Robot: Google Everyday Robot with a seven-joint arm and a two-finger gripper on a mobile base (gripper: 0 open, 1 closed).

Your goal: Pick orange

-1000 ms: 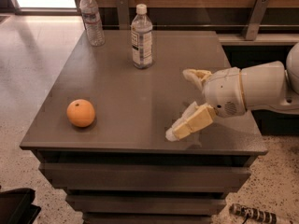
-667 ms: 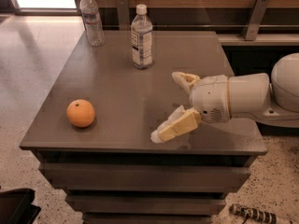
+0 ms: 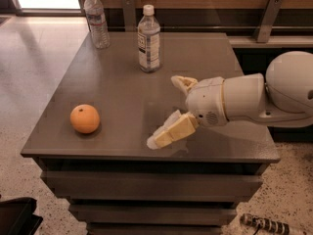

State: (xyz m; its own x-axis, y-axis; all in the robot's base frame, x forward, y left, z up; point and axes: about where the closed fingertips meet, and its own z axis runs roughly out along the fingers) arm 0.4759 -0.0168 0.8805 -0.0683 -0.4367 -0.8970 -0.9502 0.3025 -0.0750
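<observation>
Reaching for the orange (image 3: pixel 84 118) was judged to be the step in hand, with no grasp made yet. The orange was seen at the near left of the surface (image 3: pixel 117 77), resting alone and close to the near edge. The tool (image 3: pixel 164 110) was held low over the near middle of the surface, right of the orange and apart from it, its two fingers (image 3: pixel 171 131) spread wide with nothing between them. A bottle (image 3: pixel 148 38) at the far middle and a second bottle (image 3: pixel 96 19) at the far left corner were well apart from both. For the next move, a leftward travel was thought to be called for, so that the open fingers could be brought to either side of the orange before being closed. Since a round orange can roll, a centred approach was judged wise.
</observation>
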